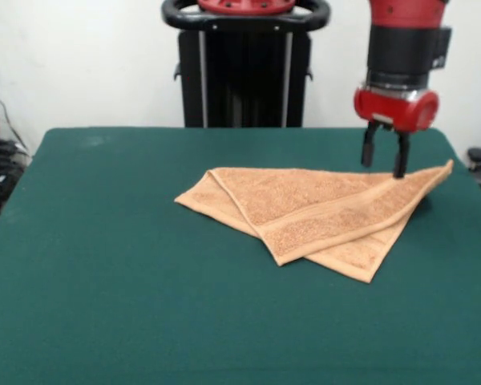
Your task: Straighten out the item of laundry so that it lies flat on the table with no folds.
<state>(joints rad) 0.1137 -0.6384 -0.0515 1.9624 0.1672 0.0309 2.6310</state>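
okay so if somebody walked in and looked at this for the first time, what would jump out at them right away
Probably the orange-tan towel, folded over itself into a rough triangle right of centre on the dark green table. Next, the red and black arm coming down at the upper right, its gripper open, with the dark fingers in the air, well left of the towel's raised far right corner. Behind the table stands the black pedestal.

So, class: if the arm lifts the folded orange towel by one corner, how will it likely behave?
The towel is probably floppy: it lies in soft folded layers, so a lifted corner would drape. Its looped terry surface likely grips the felt table and drags rather than slides. It looks light, and nothing suggests it could roll or tip.
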